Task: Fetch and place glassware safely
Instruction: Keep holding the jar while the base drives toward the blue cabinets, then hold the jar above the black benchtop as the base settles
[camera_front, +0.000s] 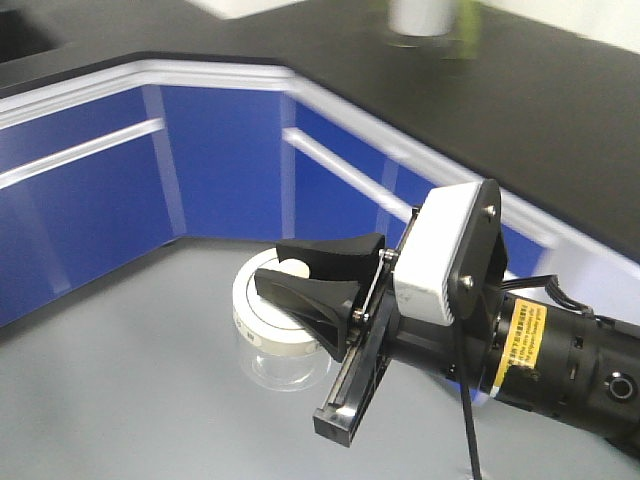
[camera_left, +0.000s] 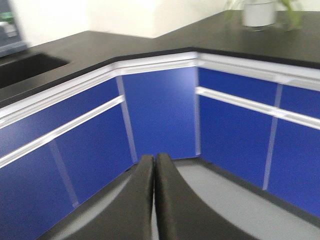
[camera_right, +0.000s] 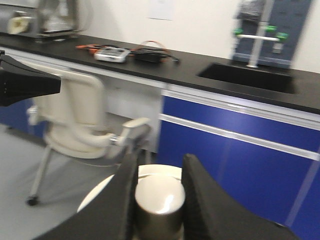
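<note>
Pressing flat against each other with nothing between them, the jaws of the left gripper (camera_left: 153, 159) point at an inner corner of blue cabinets (camera_left: 160, 115) with white rails. Above the cabinets runs a black desk (camera_left: 150, 42). A sunken sink (camera_left: 25, 67) is set into it at far left and a white plant pot (camera_left: 258, 12) stands on it at far right, both blurred.

In the front view the cabinets fill the left side and grey floor (camera_front: 110, 400) spreads below them. Near the middle is the glass jar (camera_front: 272, 370), clear-bodied, with its round cream-white lid (camera_front: 265, 332) uppermost. It is not on the desk. It shows against the floor, and the views do not settle whether anything besides the jaws bears it. The right gripper (camera_front: 272, 266) has its two black jaws closed on the knob (camera_front: 293, 267) at the lid's centre, one above it and one below in the picture. Right of the jaws sit a white camera box (camera_front: 440, 255) and then the black right arm (camera_front: 570, 370) with a yellow label (camera_front: 525, 345).

The right wrist view has a black wedge (camera_right: 25, 82) at its left edge, which I cannot identify, then a cream chair (camera_right: 75, 120) on castors. In the lower middle the right gripper (camera_right: 160, 172) pinches the jar's knob (camera_right: 160, 197) from both sides, touching it. Further right, a basin (camera_right: 250, 77) with a tap (camera_right: 257, 42) is set into the black desk above more blue cabinets.
</note>
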